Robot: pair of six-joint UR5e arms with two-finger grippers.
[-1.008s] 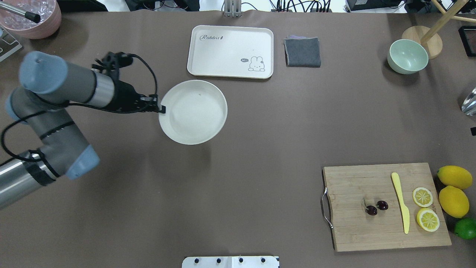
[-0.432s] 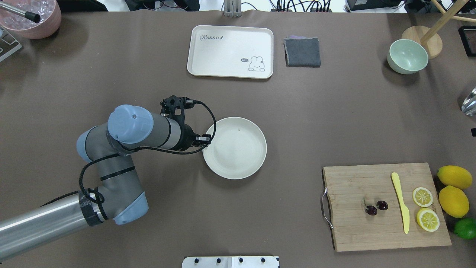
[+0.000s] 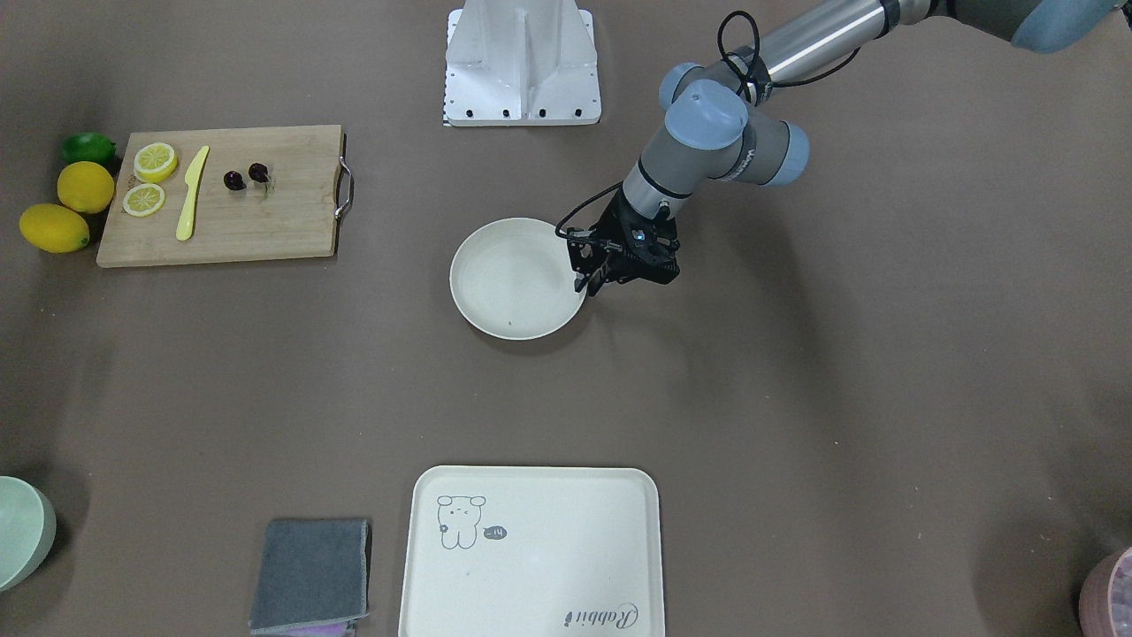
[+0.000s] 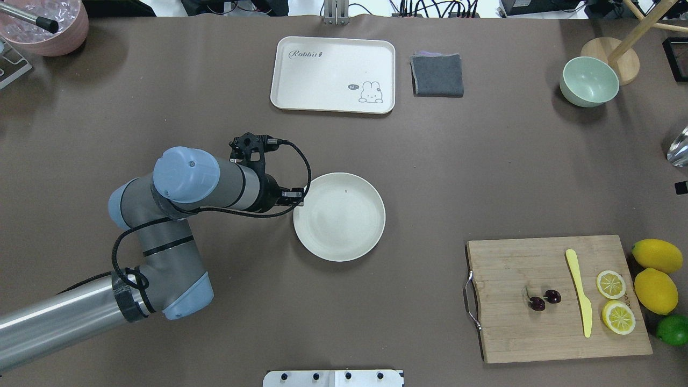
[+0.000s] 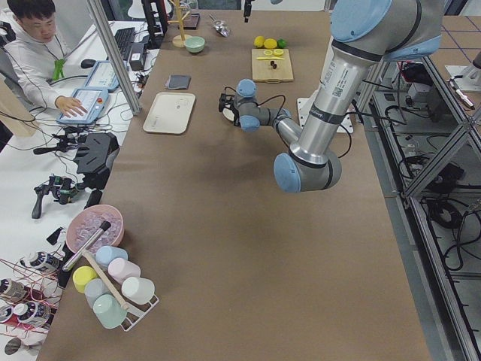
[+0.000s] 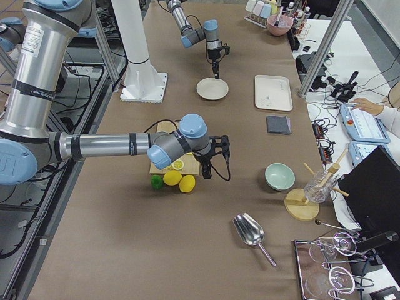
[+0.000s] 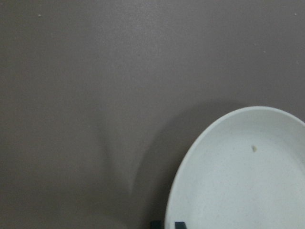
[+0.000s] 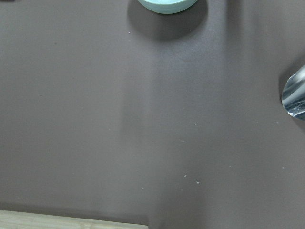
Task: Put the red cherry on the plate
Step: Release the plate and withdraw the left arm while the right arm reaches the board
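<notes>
Plate (image 4: 344, 228) has moved to mid-table; left gripper (image 3: 591, 281) straddles its rim, can't tell if it's clamped. Red cherry (image 4: 537, 304) looks tiny, light, slick, so I'd pinch the stem (image 4: 526, 293).

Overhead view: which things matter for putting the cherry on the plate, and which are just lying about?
In the job: red cherry, plate, left gripper at its rim.
Lying about: cutting board, yellow knife, lemon slices, lemons, lime, rabbit tray, grey cloth, green bowl.

red cherry (image 4: 543, 299) on board (image 4: 537, 333), plate (image 4: 339, 216) seemingly flat
</notes>
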